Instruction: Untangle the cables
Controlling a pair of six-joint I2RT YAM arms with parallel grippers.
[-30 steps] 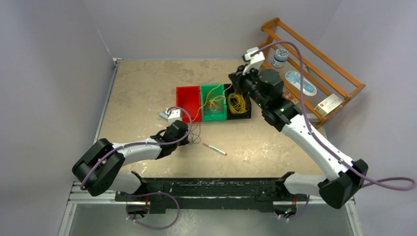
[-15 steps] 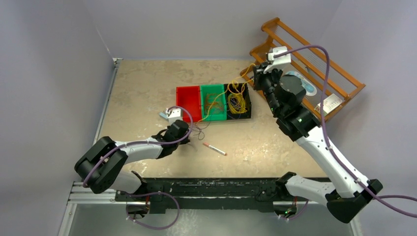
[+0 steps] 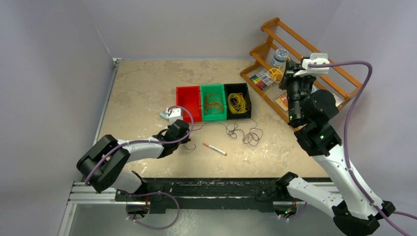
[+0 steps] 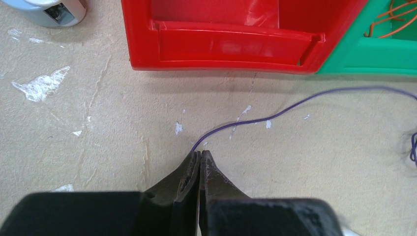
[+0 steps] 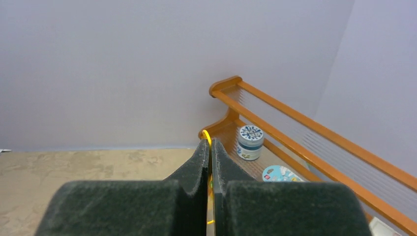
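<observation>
Left gripper point(image 3: 187, 132) is low over the table point(image 3: 137, 88), jaws pressed together on the end of a purple cable point(image 4: 295, 103). The red bin point(image 4: 221, 44) has its near wall just ahead of the fingertips, not touching. There is bare tabletop to the gripper's left and behind it. A pen point(image 3: 214, 148) lies near on its right.

Right gripper point(image 3: 283, 73) is raised, well clear of the rails of the wooden rack point(image 3: 314, 83). Its jaws are pinched on a yellow cable point(image 3: 275, 74). The room wall is close behind the rack, and there is open table to the gripper's left.

Top view only:
- The purple cable runs right from the left gripper along the front of the bins.
- It ends in loose dark loops point(image 3: 250, 135), well apart from both grippers.
- The black bin point(image 3: 248, 101) holds a yellow coil point(image 3: 237, 103).

Left wrist view only:
- The strand is thin and violet, curving away to the right of the fingertips.
- A light blue item point(image 4: 54, 10) sits ahead and to the left.
- The green bin point(image 4: 373, 49) adjoins the red bin, with orange cable point(image 4: 393, 19) inside.

Right wrist view only:
- A short yellow arc pokes out above the closed tips.
- Ahead and to the right, a small jar point(image 5: 250, 141) stands on the rack shelf.
- This view does not show the loop hanging below the gripper.
</observation>
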